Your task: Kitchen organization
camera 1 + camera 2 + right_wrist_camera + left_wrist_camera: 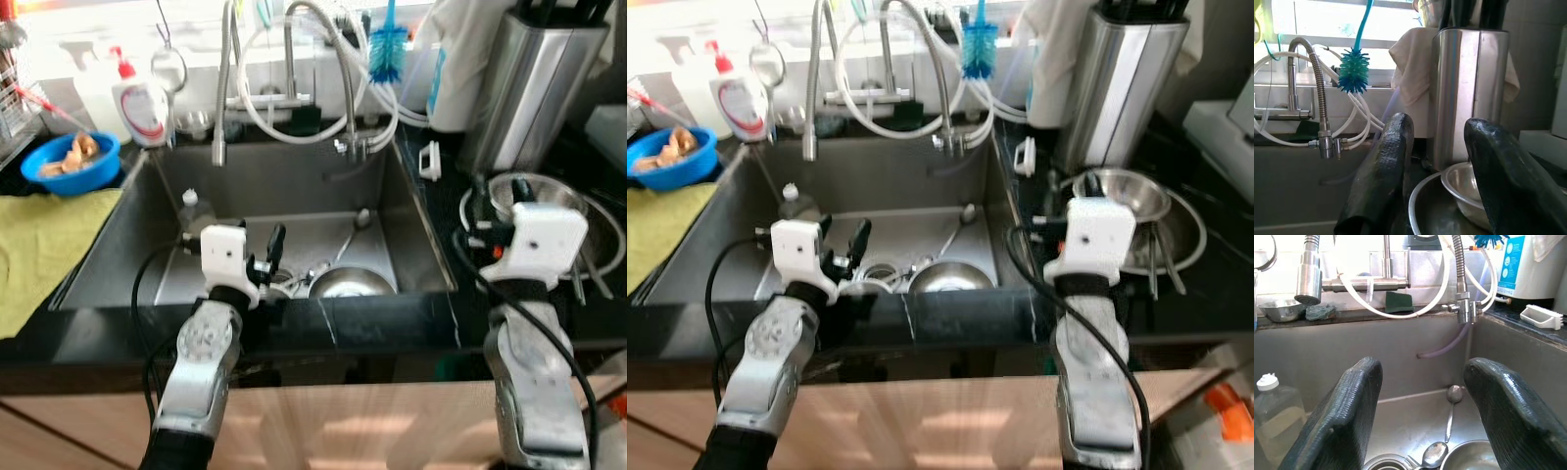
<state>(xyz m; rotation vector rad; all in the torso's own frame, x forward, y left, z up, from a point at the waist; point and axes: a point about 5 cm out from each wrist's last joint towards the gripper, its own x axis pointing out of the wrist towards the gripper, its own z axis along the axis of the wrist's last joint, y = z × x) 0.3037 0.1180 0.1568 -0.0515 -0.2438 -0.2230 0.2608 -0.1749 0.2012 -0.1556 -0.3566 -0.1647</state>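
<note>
Steel sink (pixel 294 181) ahead holds a small metal bowl (pixel 351 283) at my 12 o'clock, likely light, stiff, slippery when wet, best pinched at its rim by my left end effector (pixel 263 257), spread wide above it, while my right end effector (pixel 1437 186), also wide, hovers over nested bowls (pixel 1136 201) on the table (pixel 1205 284).

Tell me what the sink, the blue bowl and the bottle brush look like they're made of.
Sink: brushed stainless steel, going by its dull grey sheen. Blue bowl: probably plastic, with opaque, even colour. Bottle brush: likely plastic, with stiff blue-green bristles.
</note>
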